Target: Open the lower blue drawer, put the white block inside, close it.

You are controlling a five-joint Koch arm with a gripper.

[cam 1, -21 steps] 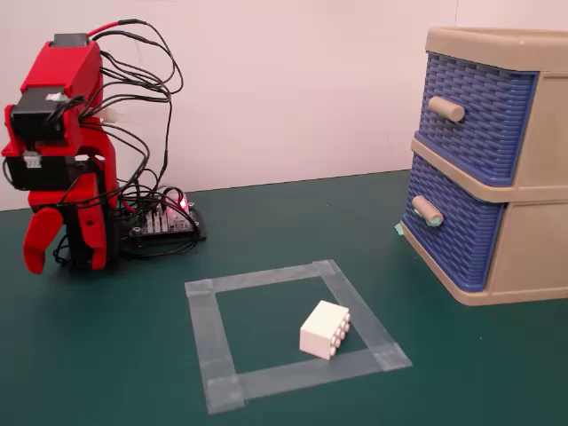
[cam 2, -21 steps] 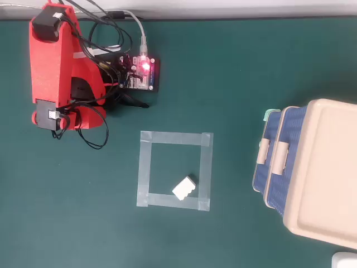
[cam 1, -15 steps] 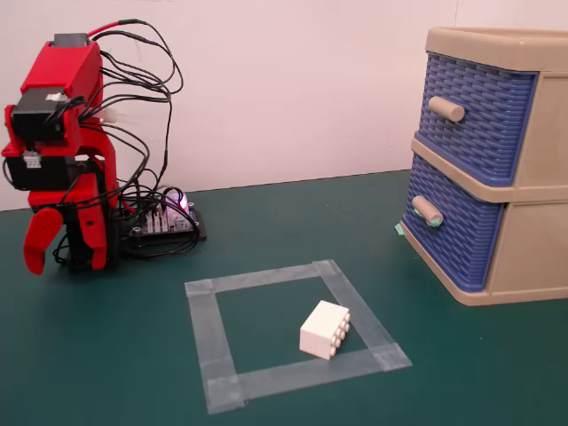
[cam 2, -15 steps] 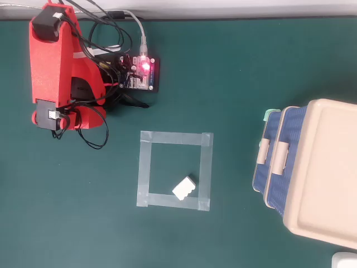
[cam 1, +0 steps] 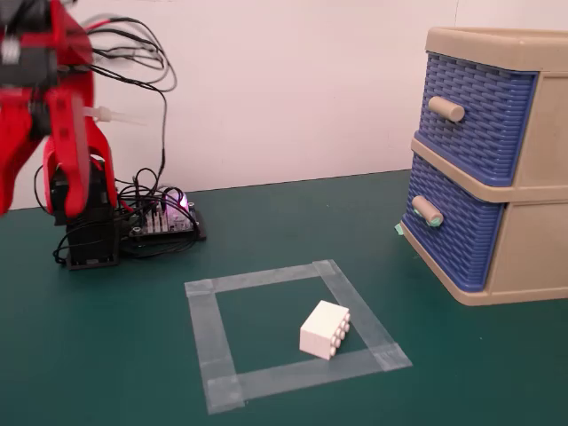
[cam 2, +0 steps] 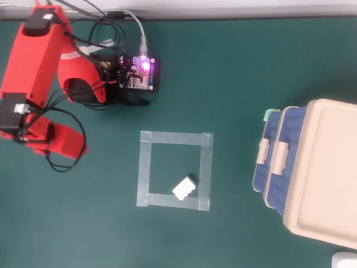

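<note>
We look at a dark green desk [cam 2: 234, 67] seen from above and from the front. A small white plastic toy brick [cam 2: 184, 188], its round studs facing sideways, lies inside a square outline of pale tape [cam 2: 146, 167] near the middle of the desk, close to the outline's corner nearest the cabinet. Along the desk's right edge in the overhead view stands a beige plastic cabinet [cam 1: 532, 253] with two blue woven-texture drawers. The lower blue drawer [cam 1: 453, 232], with its beige cylindrical handle tipped in teal-green [cam 1: 427, 211], sits pushed in. The upper blue drawer [cam 1: 475, 115] has a plain beige handle. The red robot arm [cam 2: 33, 72] stands folded at the far left corner beside a lit circuit board [cam 2: 139, 72]. Its pincer [cam 2: 70, 146] is well apart from the brick; it is partly open.
</note>
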